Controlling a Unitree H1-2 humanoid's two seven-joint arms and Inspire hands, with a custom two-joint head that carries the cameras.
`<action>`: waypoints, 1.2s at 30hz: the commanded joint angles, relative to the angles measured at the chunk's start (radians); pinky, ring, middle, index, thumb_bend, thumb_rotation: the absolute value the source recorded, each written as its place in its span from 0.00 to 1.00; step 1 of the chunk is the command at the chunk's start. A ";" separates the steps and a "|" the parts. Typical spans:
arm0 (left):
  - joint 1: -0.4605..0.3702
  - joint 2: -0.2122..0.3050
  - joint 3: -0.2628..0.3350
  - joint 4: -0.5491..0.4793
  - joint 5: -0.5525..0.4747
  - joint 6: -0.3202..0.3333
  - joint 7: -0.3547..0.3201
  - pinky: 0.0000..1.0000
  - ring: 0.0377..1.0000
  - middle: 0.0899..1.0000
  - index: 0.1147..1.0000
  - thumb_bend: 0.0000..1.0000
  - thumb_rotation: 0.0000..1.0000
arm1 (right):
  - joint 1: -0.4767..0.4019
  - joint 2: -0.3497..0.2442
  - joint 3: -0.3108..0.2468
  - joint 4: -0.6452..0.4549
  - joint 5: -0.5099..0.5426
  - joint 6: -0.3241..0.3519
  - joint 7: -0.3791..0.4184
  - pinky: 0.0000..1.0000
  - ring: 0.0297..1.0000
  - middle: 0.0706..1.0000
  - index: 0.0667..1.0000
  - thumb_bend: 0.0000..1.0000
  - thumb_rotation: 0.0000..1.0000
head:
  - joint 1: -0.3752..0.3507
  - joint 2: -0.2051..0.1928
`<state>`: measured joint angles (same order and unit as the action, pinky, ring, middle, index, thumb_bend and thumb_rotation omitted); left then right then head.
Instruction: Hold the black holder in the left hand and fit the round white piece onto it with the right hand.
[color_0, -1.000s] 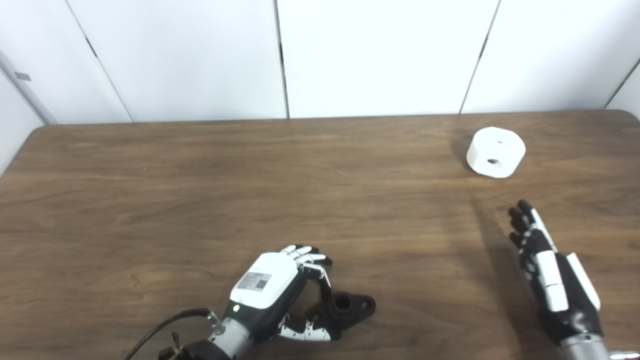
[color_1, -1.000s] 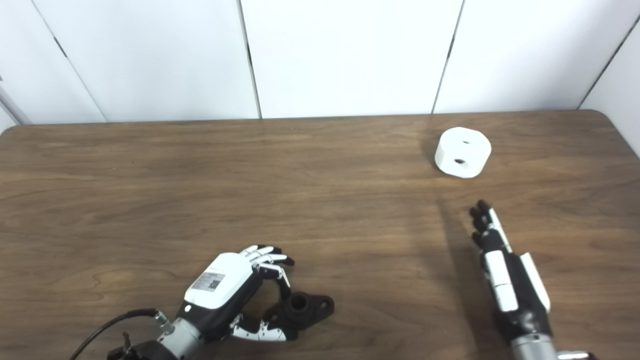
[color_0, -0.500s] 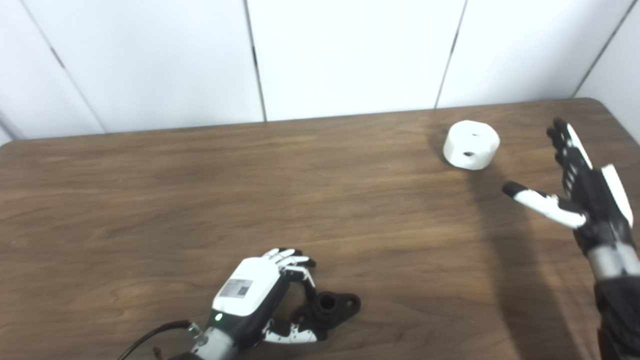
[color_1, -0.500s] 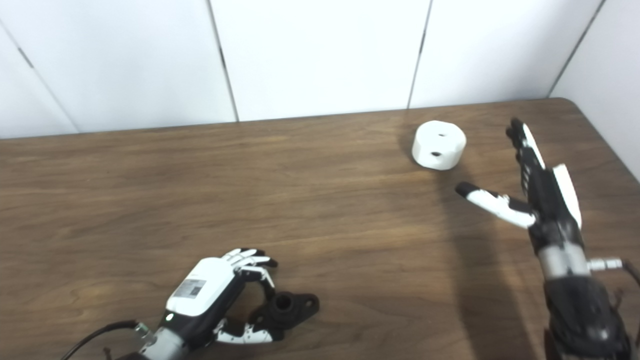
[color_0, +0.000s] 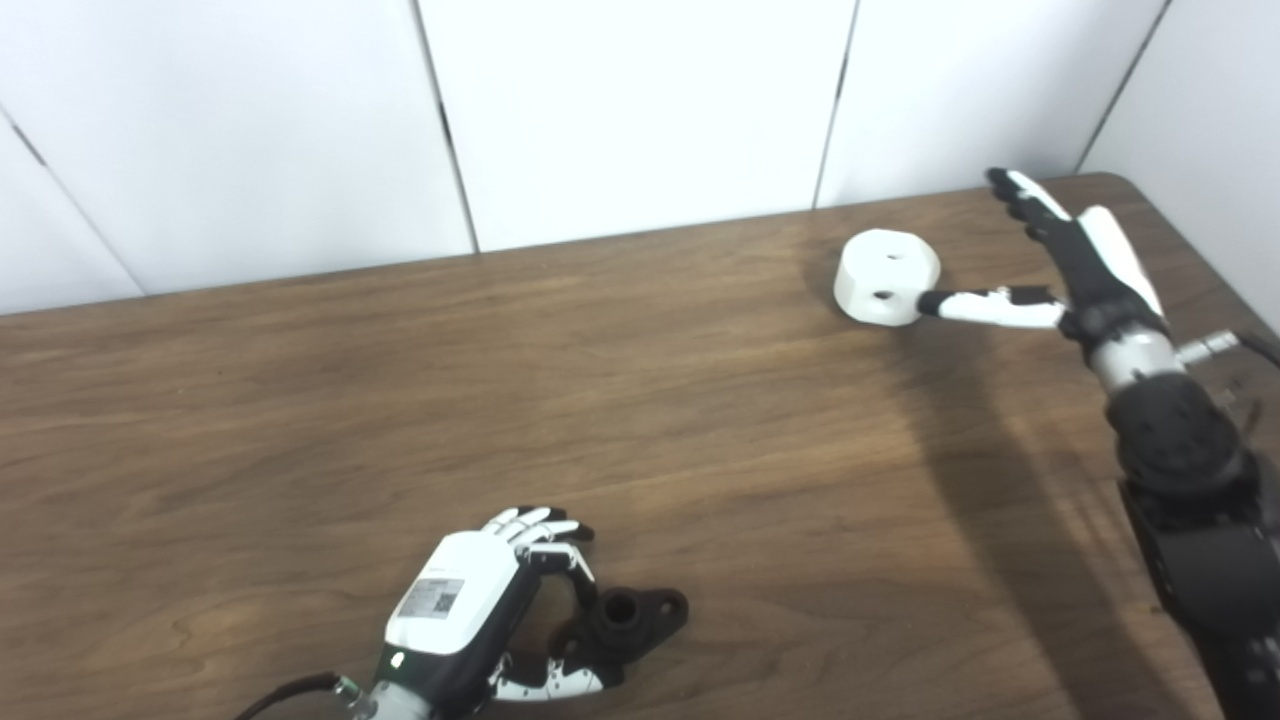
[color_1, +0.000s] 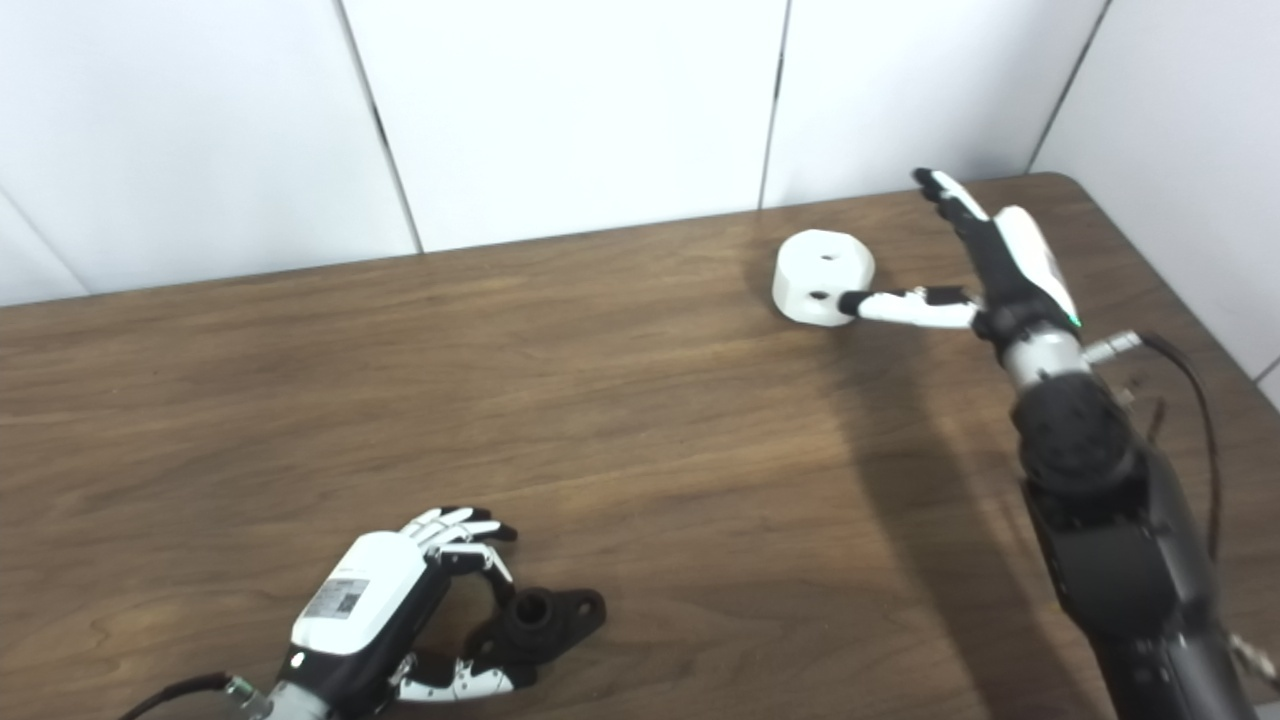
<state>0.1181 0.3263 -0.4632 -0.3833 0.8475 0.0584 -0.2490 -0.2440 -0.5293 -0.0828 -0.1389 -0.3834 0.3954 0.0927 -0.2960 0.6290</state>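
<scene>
The black holder (color_0: 632, 619) lies on the brown table near the front edge. My left hand (color_0: 470, 606) is curled around its left end, fingers over the top and thumb beneath; it also shows in the right eye view (color_1: 380, 600). The round white piece (color_0: 887, 277) sits on the table at the far right. My right hand (color_0: 1070, 270) is open just right of it, fingers stretched toward the back, thumb tip at the piece's side. Whether the thumb touches it is unclear.
The wooden table (color_0: 400, 400) spans the view, with its right edge close to my right arm (color_0: 1180, 470). White wall panels (color_0: 620, 100) stand right behind the table's back edge.
My right hand has moved from the front right up to the white piece, with its thumb spread out. The camera has shifted to the right. My left hand stays on the holder.
</scene>
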 joint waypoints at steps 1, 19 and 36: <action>0.065 0.051 -0.002 0.112 0.007 0.048 -0.084 0.89 0.88 0.80 0.42 0.52 0.05 | -0.071 -0.042 0.013 0.010 -0.039 0.019 0.011 0.94 0.99 0.95 0.91 0.90 0.39 | -0.003 0.001; 0.076 0.048 0.013 0.107 0.006 0.040 -0.097 0.91 0.89 0.81 0.42 0.52 0.05 | -0.261 -0.089 0.152 0.292 -0.105 0.022 0.080 0.90 1.00 0.97 0.84 0.94 0.34 | 0.005 -0.004; 0.075 0.041 0.013 0.095 0.008 0.046 -0.102 0.90 0.89 0.80 0.42 0.52 0.05 | -0.269 -0.080 0.164 0.318 -0.110 0.003 0.080 0.91 1.00 0.95 0.74 0.91 0.31 | 0.002 -0.008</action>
<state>0.1255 0.3265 -0.4438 -0.3747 0.8259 0.0279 -0.2490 -0.4665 -0.5816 0.0941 0.1987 -0.4899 0.4256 0.1927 -0.2945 0.6197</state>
